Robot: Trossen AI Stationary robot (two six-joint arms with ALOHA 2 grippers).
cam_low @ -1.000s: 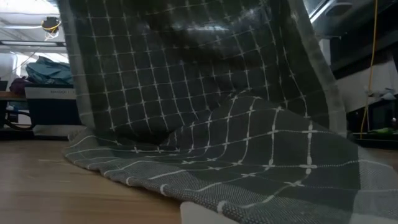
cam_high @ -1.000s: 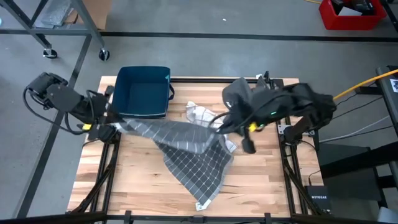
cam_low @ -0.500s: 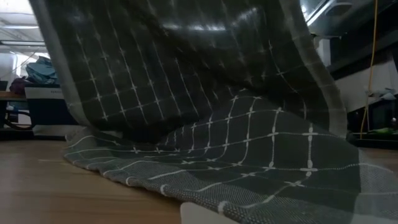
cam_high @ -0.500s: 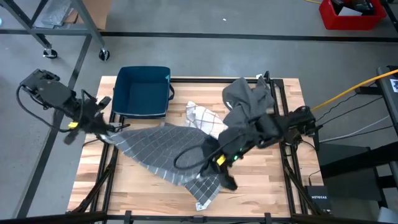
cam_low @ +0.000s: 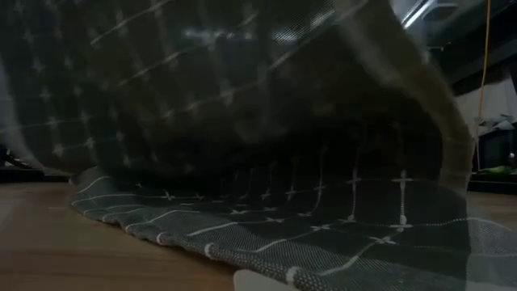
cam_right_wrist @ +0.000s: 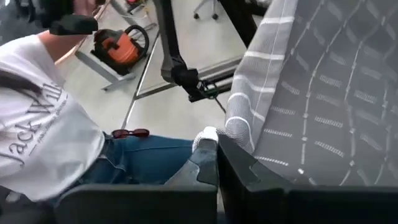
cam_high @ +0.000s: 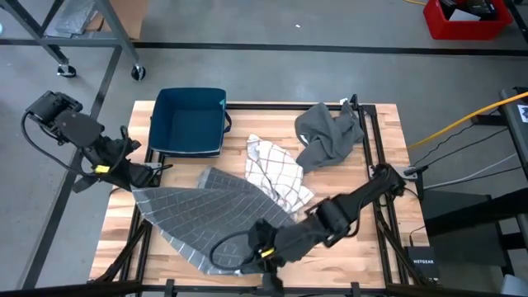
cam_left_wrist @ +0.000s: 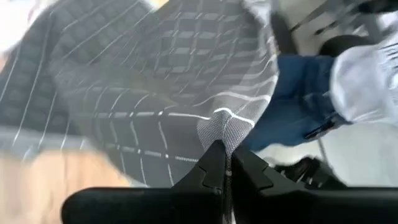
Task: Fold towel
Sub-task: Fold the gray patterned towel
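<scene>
Two grippers share one dark checked towel (cam_high: 206, 210), each pinching a corner. Nearest the front edge of the table, the right gripper (cam_high: 262, 257) is clamped shut on a hemmed corner (its wrist view shows the striped border bunched right at the fingertips), and the cloth fans away from it toward the other arm. Across that span, the left gripper (cam_high: 142, 177) is likewise closed on the opposite corner, a small peak of fabric caught between its fingers. Between the two, the towel sags onto the wooden table (cam_high: 346, 247), with part of it lifted, as the low view shows a curtain of cloth hanging over a layer lying flat.

Just beyond the right gripper lies a white checked cloth (cam_high: 276, 169), touching or overlapped by the towel's edge. Farther off sit a crumpled grey cloth (cam_high: 328, 136) and a blue bin (cam_high: 190, 122).

The grips look thin, so a corner could slip out if the arms pull apart too hard. Dragging the towel could also catch the white cloth. Uneven heights would likely skew the fold, leaving edges misaligned.
</scene>
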